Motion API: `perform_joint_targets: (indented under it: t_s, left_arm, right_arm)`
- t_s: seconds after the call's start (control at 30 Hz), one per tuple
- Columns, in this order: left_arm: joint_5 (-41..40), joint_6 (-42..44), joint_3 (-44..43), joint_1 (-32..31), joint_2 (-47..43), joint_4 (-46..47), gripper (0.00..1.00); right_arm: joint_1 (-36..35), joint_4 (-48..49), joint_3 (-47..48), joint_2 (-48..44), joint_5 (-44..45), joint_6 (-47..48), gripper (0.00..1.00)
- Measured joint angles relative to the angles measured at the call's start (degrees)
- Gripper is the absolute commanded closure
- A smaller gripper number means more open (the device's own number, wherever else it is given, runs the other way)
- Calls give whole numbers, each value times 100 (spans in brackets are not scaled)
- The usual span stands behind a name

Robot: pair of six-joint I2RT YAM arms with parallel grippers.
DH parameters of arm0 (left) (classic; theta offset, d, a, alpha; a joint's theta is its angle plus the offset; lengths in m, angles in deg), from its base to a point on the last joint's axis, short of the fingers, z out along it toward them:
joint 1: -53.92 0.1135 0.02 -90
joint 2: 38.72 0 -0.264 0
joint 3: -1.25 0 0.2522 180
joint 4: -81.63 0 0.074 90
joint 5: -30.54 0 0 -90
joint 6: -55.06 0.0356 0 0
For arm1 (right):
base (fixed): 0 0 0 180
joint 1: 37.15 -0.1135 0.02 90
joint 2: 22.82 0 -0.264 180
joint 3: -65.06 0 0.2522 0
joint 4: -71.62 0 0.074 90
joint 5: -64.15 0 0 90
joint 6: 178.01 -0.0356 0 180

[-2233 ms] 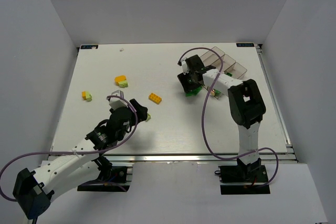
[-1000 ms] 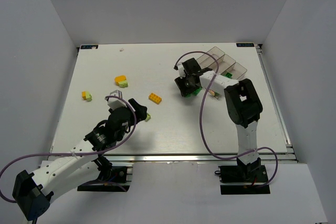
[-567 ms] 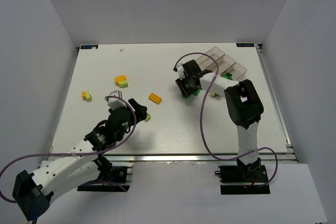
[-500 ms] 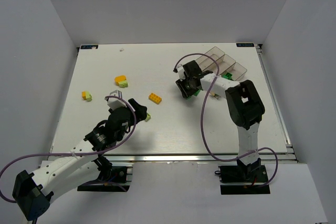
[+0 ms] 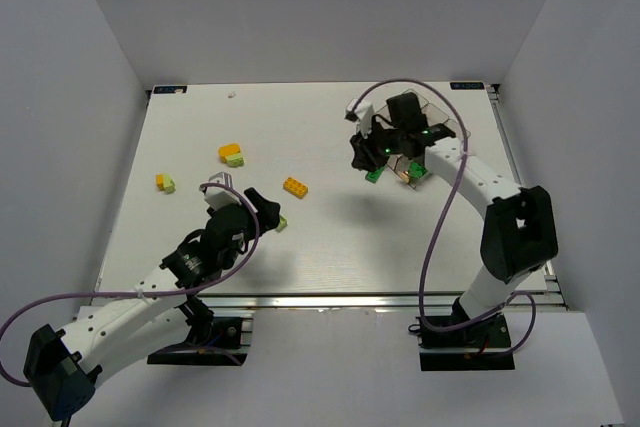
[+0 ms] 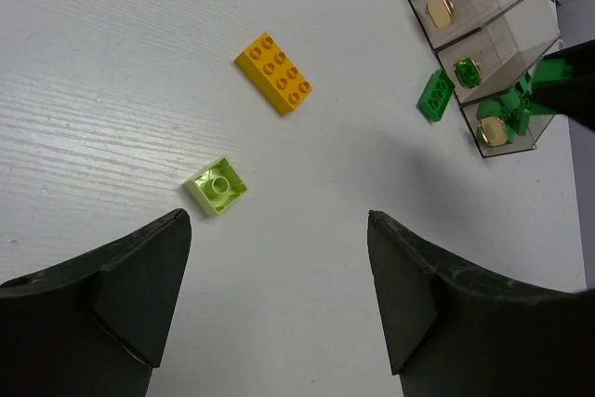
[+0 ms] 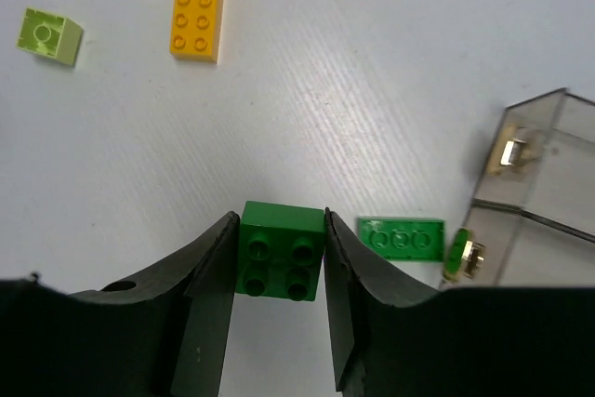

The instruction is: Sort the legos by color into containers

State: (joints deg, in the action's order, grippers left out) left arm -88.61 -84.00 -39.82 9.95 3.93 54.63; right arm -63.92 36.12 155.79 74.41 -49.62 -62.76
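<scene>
- right claw (image 7: 279, 234) pinches a square dark green brick (image 7: 282, 250) above the desk (image 7: 390, 72)
- a long dark green brick (image 7: 402, 237) lies flat below, its long axis pointing at the bins (image 7: 544, 188)
- left claw (image 6: 277, 234) is spread, near a lime brick (image 6: 217, 185)

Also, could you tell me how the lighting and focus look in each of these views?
Top external: light is even and diffuse, with only soft shadows on the table under the arms. Left wrist: the yellow brick is sharp, but the left gripper has dark, soft-edged fingers. Right wrist: a mild sheen on the table beyond the dark green brick held in the right gripper.
</scene>
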Motion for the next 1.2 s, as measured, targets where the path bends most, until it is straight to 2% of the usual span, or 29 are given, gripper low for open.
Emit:
perform_joint_targets:
  t_s: [0.2, 0.4, 0.53, 0.63, 0.77, 0.8, 0.9, 1.2]
  left_arm:
    - [2, -15, 76, -2, -28, 7, 14]
    - [9, -15, 79, -2, -26, 109, 14]
    - [22, -15, 87, -2, -26, 129, 14]
    - [26, -17, 118, 0, -28, 142, 14]
    - [35, -42, 144, 0, -28, 125, 14]
    - [39, -48, 144, 0, -28, 127, 14]
    - [46, -57, 144, 0, -28, 125, 14]
    - [46, -85, 144, -2, -28, 122, 14]
  right_arm:
    - [1128, 4, 0, -240, -496, 4, 100]
    - [2304, 4, 22, 22, -472, -323, 100]
    - [2734, -20, 118, 376, -448, -623, 100]
    - [2916, -42, 258, 673, -435, -780, 93]
    - [3088, -70, 581, 1095, -382, -935, 74]
    - [3112, -66, 658, 1176, -367, -960, 64]
    - [3169, -72, 844, 1366, -323, -979, 51]
    - [3163, -111, 1130, 1432, -492, -695, 32]
